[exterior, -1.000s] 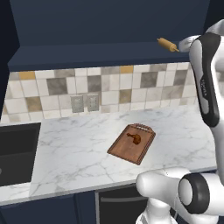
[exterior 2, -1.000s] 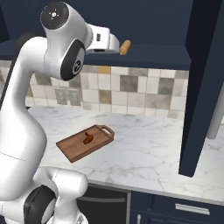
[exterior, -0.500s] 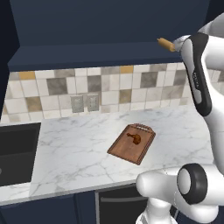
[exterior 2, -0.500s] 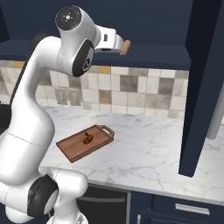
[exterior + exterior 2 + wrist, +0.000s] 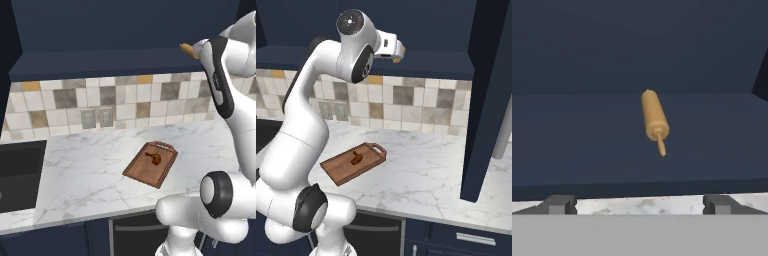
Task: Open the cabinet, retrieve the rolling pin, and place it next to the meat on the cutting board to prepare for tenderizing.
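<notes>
Fingertips (image 5: pixel 559 204) spread wide, nothing between them; the gripper (image 5: pixel 639 205) faces the rolling pin (image 5: pixel 654 119) lying end-on on the open cabinet (image 5: pixel 637 135) shelf. Best to advance straight, centring on the barrel, not its thin handle

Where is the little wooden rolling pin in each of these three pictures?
Left base view: the rolling pin pokes out at the upper right, on the cabinet shelf, beside the white arm.
Right base view: only its tan tip shows at top centre, just past the end of the arm.
Hand view: it lies in the middle, on the dark shelf, handle pointing towards the camera.
Shared landmark: the dark navy cabinet shelf it rests on.
</notes>
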